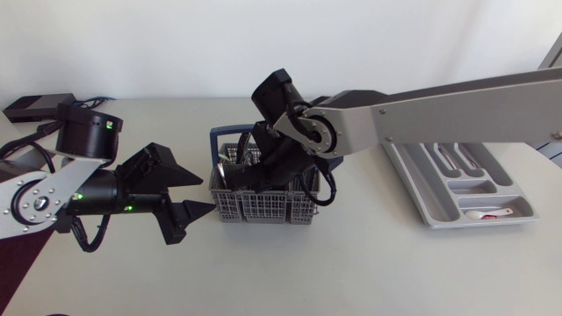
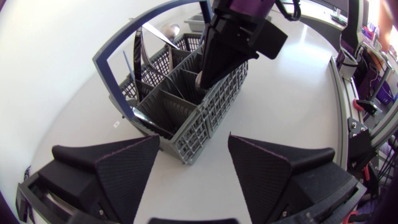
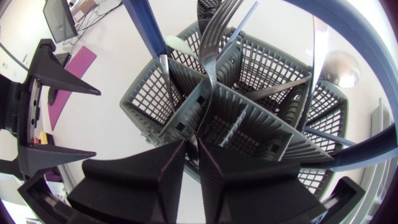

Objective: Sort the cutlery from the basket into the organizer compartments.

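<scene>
Sorting is partly done. The organizer (image 1: 436,207) holds a few pieces, and the basket (image 1: 263,209), mid-table, holds several more. The right gripper (image 3: 194,148) is pinched on a fork (image 3: 215,38) inside the basket. The left gripper (image 1: 208,193) gapes wide, empty, just beside it.

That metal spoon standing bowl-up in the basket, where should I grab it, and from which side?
Grip the metal spoon at its neck, just under the bowl, coming straight down from above. It stands roughly upright with its handle sunk in a compartment of the basket, so the mesh walls likely block any sideways approach.
</scene>
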Controlling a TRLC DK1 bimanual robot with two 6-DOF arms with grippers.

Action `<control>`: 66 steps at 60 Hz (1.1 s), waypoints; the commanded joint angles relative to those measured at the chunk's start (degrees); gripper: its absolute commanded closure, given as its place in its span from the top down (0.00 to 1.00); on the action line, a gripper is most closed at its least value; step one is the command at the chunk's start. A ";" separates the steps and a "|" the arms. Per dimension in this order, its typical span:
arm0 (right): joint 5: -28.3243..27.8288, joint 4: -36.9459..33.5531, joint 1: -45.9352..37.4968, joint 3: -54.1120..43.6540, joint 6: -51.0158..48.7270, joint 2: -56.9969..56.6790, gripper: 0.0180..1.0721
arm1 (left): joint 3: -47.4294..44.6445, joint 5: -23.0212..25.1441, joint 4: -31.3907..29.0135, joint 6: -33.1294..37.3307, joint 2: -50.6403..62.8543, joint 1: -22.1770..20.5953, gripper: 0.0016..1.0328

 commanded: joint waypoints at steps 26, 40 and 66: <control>-2.42 -4.82 -0.27 1.80 -3.76 -3.77 0.14 | -1.64 0.60 1.09 1.08 -0.20 -0.40 0.73; -3.91 -8.16 -0.44 4.87 -4.64 -4.82 0.14 | -1.99 0.60 1.09 1.00 -0.29 -0.58 0.73; -1.28 -7.28 1.67 3.64 -4.99 -3.15 0.36 | -1.90 0.60 1.09 1.00 -0.20 -0.67 0.73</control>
